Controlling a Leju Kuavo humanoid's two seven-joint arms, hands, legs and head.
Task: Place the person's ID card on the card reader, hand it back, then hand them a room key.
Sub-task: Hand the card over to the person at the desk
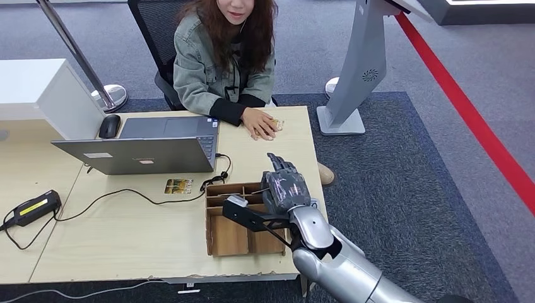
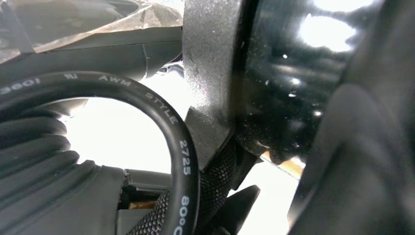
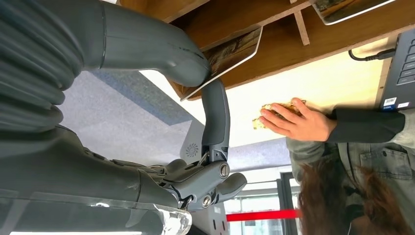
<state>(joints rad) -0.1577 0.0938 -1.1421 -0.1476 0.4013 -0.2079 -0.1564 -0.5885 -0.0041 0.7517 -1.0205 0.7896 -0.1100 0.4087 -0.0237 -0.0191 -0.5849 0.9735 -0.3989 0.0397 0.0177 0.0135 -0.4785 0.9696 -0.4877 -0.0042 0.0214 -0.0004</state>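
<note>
1. Over the far right corner of the cardboard box [image 1: 217, 243] you have the right hand [image 1: 285, 188], back upward, fingers pointing toward the person across the table [image 1: 126, 240].
2. From the right wrist view, its thumb [image 3: 161, 54] and a dark finger pinch a patterned card [image 3: 230, 51] by one corner – the lower part of the card is down in a slot between the box's brown dividers.
3. Your left hand [image 2: 34, 161] appears as a grey ribbed cover behind a black cable; you cannot tell how its fingers lie.
4. Beyond the box, at the table's far edge, the person's hand [image 1: 258, 123] lies flat on a second card [image 1: 278, 124], covering most of it.
5. Left of the box, a third card [image 1: 178, 186] lies flat on the table – just in front of the open laptop [image 1: 145, 154], near its black cable.
</note>
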